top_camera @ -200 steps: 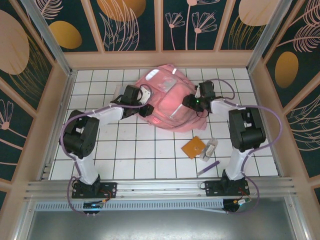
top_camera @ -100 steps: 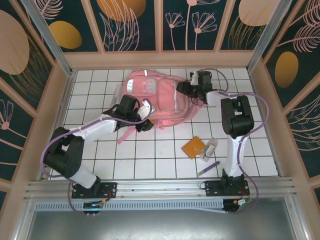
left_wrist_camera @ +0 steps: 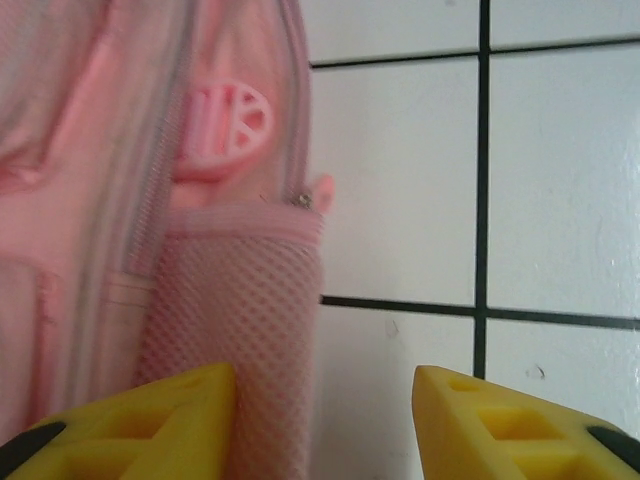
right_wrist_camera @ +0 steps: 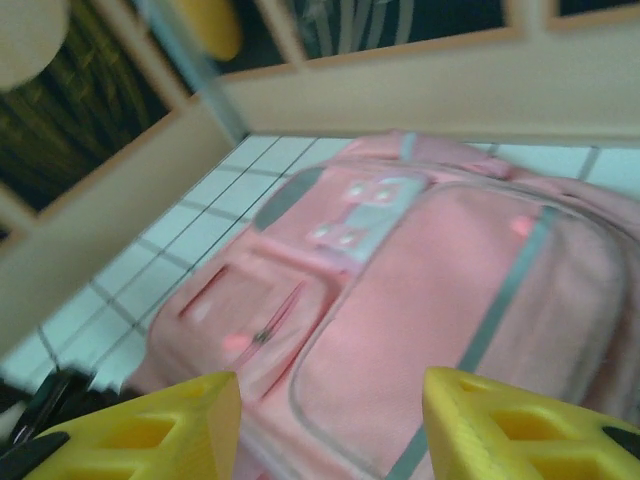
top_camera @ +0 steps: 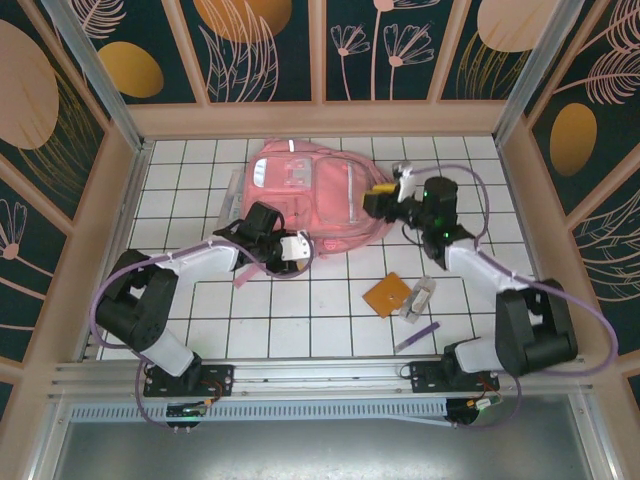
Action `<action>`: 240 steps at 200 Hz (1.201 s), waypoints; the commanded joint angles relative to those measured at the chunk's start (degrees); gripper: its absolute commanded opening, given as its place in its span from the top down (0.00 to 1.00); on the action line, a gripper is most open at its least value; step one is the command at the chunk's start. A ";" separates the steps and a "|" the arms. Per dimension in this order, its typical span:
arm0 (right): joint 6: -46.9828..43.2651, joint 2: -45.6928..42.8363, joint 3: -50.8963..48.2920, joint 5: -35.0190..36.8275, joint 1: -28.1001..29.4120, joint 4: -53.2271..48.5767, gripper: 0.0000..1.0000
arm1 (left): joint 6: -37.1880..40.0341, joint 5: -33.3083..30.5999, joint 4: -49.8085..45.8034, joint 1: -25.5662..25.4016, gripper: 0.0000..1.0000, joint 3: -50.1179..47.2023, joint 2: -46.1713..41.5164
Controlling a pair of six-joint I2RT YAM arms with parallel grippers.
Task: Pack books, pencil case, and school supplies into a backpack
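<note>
Tiled table (top_camera: 180, 200) bears the backpack (top_camera: 315, 190), left gripper (left_wrist_camera: 325, 405) and right gripper (right_wrist_camera: 332, 405) gaping empty beside it, orange booklet (top_camera: 387, 296) nearer the right one.

- White tiled worktop (top_camera: 200, 310) with dark grid lines lies at the centre.
- Pale wooden wall (top_camera: 320, 118) runs along 12 o'clock.
- Dark flower-patterned panels (top_camera: 270, 50) with orange ovals rise beyond it.
- Aluminium rail (top_camera: 320, 378) spans 6 o'clock.
</note>
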 commanded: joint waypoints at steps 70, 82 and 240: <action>-24.26 6.65 -10.38 -5.29 14.58 8.46 0.49 | -9.13 1.91 6.46 -0.15 1.00 1.57 -3.46; -24.82 9.30 -10.17 -4.83 14.92 11.65 0.49 | -10.95 3.30 6.95 -0.15 1.00 1.91 -3.88; -22.24 23.95 -13.15 15.38 17.91 36.57 0.70 | -13.79 10.00 13.38 0.89 1.00 -0.52 -6.01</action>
